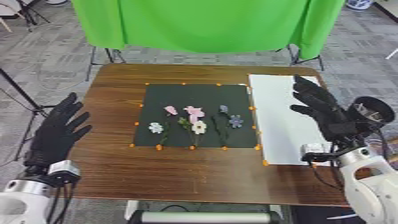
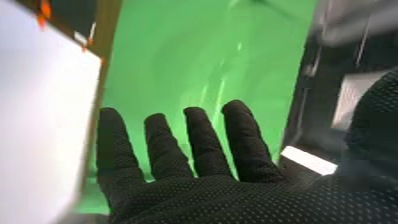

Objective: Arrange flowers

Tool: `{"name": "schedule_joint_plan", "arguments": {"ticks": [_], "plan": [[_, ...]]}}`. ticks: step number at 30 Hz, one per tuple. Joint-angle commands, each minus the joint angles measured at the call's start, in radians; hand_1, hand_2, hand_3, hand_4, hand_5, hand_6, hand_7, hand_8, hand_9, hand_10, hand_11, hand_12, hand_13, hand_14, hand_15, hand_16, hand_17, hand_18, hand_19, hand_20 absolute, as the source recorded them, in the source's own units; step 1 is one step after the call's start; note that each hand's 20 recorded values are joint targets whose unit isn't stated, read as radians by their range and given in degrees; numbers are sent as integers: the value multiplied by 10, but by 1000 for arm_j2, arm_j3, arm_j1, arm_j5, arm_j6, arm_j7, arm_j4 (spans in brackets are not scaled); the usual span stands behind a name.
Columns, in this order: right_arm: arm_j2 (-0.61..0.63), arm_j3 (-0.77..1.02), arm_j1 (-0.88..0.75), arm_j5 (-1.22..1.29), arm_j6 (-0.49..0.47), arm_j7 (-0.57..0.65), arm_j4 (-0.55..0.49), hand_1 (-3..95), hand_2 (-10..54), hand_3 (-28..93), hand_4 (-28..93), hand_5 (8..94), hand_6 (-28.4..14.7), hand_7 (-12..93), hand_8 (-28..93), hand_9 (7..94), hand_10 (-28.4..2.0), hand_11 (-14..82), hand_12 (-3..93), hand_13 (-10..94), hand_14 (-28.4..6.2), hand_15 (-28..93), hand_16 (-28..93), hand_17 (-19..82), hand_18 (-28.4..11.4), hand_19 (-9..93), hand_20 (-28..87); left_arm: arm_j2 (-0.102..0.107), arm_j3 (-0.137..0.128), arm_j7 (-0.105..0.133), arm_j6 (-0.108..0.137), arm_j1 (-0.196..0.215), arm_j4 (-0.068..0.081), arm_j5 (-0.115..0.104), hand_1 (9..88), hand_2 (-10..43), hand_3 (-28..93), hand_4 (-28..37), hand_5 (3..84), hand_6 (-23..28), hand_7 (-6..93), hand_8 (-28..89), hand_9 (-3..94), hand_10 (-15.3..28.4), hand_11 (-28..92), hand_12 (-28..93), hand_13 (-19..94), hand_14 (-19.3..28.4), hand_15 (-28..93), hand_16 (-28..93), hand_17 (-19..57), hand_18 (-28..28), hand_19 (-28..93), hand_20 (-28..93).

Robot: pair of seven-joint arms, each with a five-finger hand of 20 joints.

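Note:
In the head view, several small flowers lie on the dark mat (image 1: 178,137): a pink one (image 1: 194,112), a smaller pink one (image 1: 171,110), a white one (image 1: 198,127), a pale one (image 1: 156,128) and a blue-grey one (image 1: 235,121), with green stems among them. My left hand (image 1: 55,131) is open over the table's left edge, away from the flowers. Above the white board's right side my right hand (image 1: 326,111) is open and empty, right of the mat. Straight, spread fingers of the right hand (image 2: 204,200) appear in the right wrist view.
The white board (image 1: 275,110) lies right of the mat on the brown table (image 1: 115,100). Orange markers line both. A dark round container (image 1: 371,110) stands by the right forearm. A green cloth (image 1: 209,25) hangs beyond the table's far edge.

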Motion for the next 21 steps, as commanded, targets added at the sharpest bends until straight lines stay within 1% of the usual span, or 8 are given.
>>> {"name": "schedule_joint_plan", "arguments": {"ticks": [1,5,6,8,11,17,19,21], "plan": [[-137,15,-63,158,2,3,-28,121,-60,809,-271,256,-25,111,-82,262,-106,-2,246,171,-138,-63,387,-80,-245,371,133,-66,79,3,-25,-68,9,24,231,-76,665,-283,214,17,183,-97,161,93,107,190,119,130,152,58,-138,258,386,39],[-152,6,-56,140,2,12,-27,128,-61,820,-264,276,-25,136,-89,281,-116,20,255,194,-131,-44,395,-70,-238,380,142,-79,107,-9,-24,-108,18,65,229,-78,681,-282,223,20,190,-99,172,97,127,192,128,132,174,59,-136,256,389,42],[-152,4,-58,125,5,9,-30,131,-63,823,-264,277,-26,139,-90,282,-117,23,255,197,-131,-41,396,-69,-238,383,144,-86,107,-24,-32,-115,19,72,230,-77,683,-282,224,20,192,-100,172,97,129,190,129,132,176,57,-135,256,390,43],[-152,-4,-53,101,16,9,-31,135,-64,824,-264,274,-31,140,-93,280,-122,25,254,198,-131,-39,397,-69,-238,384,146,-104,100,-53,-57,-110,20,80,233,-76,681,-283,224,20,193,-102,170,96,129,186,129,132,179,53,-134,256,390,44],[-153,6,-57,72,-5,41,-34,138,-65,823,-265,263,-33,134,-96,273,-123,24,250,191,-132,-41,395,-67,-236,381,147,-143,110,-77,-54,-100,23,111,237,-77,649,-283,217,18,184,-101,160,92,115,180,121,137,165,44,-133,262,388,40],[-160,-6,-67,121,22,42,-35,134,-63,820,-267,254,-34,123,-89,268,-126,13,249,192,-140,-46,384,-63,-239,380,146,-147,147,-63,-28,-142,39,135,265,-79,576,-282,217,18,189,-98,161,93,112,186,123,136,163,54,-134,265,394,37],[-159,-16,-65,127,36,26,-33,133,-65,822,-266,261,-33,130,-87,275,-126,18,250,201,-136,-39,385,-53,-238,389,151,-153,161,-54,-35,-162,45,121,237,-91,652,-282,220,19,195,-101,164,93,118,188,127,134,175,52,-131,255,395,43],[-166,-32,-63,116,52,26,-31,135,-67,824,-266,266,-31,138,-89,280,-125,24,251,206,-133,-33,386,-53,-238,395,155,-161,165,-59,-23,-153,43,111,236,-93,664,-282,221,19,196,-103,166,94,121,188,131,135,183,52,-128,250,398,49]]}}
